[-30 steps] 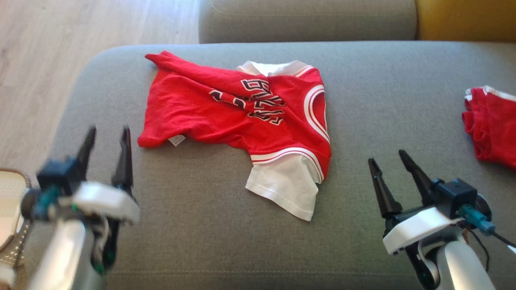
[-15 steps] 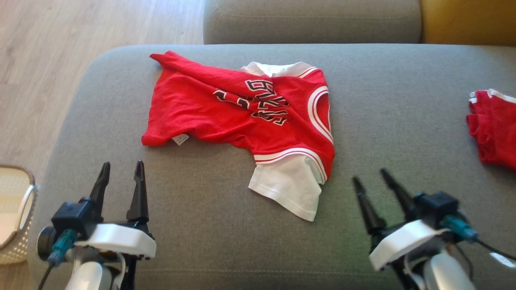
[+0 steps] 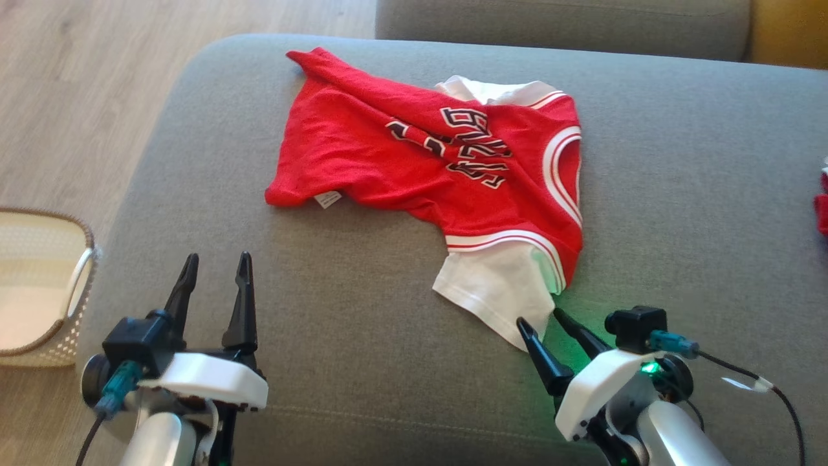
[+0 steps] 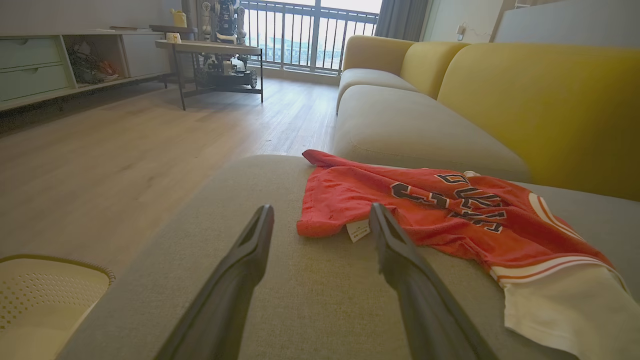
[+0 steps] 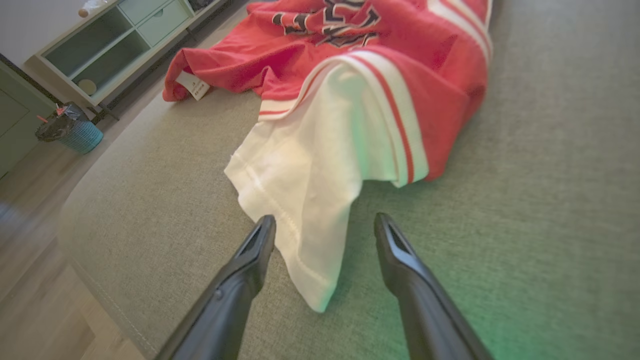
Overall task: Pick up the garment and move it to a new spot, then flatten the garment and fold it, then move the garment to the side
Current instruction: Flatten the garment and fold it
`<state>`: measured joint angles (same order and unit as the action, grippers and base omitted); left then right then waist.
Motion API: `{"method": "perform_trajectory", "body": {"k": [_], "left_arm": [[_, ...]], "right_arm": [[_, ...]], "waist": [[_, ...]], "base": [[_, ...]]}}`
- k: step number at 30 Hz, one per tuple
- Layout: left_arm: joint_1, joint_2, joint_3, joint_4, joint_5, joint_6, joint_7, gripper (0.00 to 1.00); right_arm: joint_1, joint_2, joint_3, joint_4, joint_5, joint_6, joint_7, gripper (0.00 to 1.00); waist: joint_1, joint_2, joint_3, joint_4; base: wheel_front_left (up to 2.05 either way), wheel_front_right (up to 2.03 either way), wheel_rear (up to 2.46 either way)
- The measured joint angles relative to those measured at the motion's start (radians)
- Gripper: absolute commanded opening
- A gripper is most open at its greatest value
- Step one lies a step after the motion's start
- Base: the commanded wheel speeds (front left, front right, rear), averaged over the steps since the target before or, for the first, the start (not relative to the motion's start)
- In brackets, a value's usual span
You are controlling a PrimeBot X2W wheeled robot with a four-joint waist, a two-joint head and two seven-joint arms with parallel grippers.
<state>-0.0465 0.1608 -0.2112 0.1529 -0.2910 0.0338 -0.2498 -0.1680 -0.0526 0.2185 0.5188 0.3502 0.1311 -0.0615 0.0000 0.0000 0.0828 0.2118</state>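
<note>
**Grey sofa seat: garment down, both grippers empty**

Grey sofa cushion (image 3: 388, 388) is carrying the red garment (image 3: 414, 162), lying crumpled at far centre. Right gripper (image 3: 539, 317) is standing wide, its fingers either side of the white sleeve (image 3: 498, 285) corner. Left gripper (image 3: 218, 259) is hovering wide at near left, apart from it.

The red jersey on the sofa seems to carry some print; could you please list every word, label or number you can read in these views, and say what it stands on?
Black, white-edged block lettering across the chest of the red jersey: creased and folded over itself, so no whole word can be read.
White tag at the jersey's hem: print too small to read.
No other text can be made out.
</note>
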Motion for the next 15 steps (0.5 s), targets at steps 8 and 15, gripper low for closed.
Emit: {"method": "perform_trajectory", "body": {"k": [8,15], "left_arm": [[-0.005,-0.014,0.019,0.018,0.010,-0.017,0.000,1.00],[-0.004,-0.017,0.045,0.031,0.023,-0.026,0.000,1.00]], "right_arm": [[-0.077,0.000,0.042,0.154,0.058,0.000,-0.019,0.00],[-0.107,0.000,-0.024,0.180,0.006,0.000,-0.071,0.00]], "waist": [[0.0000,0.0000,0.011,0.027],[0.0000,0.0000,-0.012,-0.009]], "base": [[0.00,0.00,0.00],[0.00,0.00,0.00]]}}
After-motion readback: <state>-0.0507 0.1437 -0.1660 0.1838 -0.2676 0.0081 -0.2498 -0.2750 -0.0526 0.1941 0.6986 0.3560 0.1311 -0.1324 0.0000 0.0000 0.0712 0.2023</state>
